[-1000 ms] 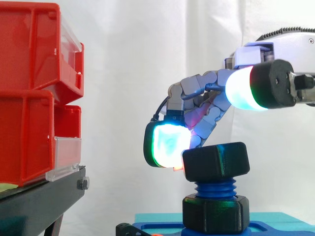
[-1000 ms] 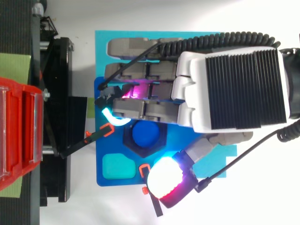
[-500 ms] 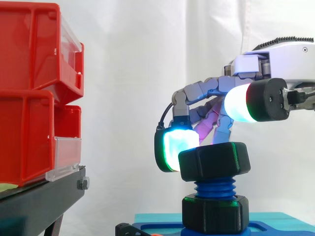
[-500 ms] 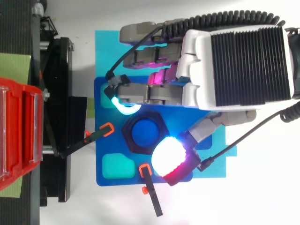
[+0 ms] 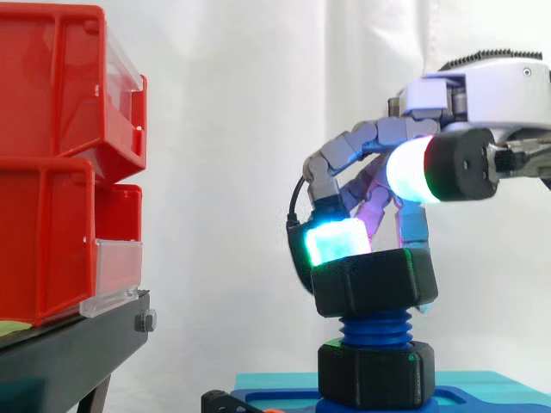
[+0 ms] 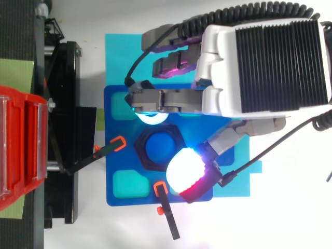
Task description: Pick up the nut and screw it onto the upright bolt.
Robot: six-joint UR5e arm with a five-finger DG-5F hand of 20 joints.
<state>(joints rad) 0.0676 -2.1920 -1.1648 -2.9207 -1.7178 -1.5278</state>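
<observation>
Fingers (image 5: 336, 243) of the hand (image 6: 264, 62) do not clamp the hex nut (image 5: 374, 282); once they do, a slip could tilt and cross-thread it on the blue bolt (image 5: 374, 329).

A nut (image 5: 374, 282) sits atop an upright bolt (image 5: 375, 328) that rises through a lower nut (image 5: 374, 374) on a base plate (image 6: 132, 201), with the hand (image 6: 270, 62) reaching in from the right above it and stacked bins (image 5: 52, 172) on a stand (image 5: 77, 344) well apart to the left.
</observation>
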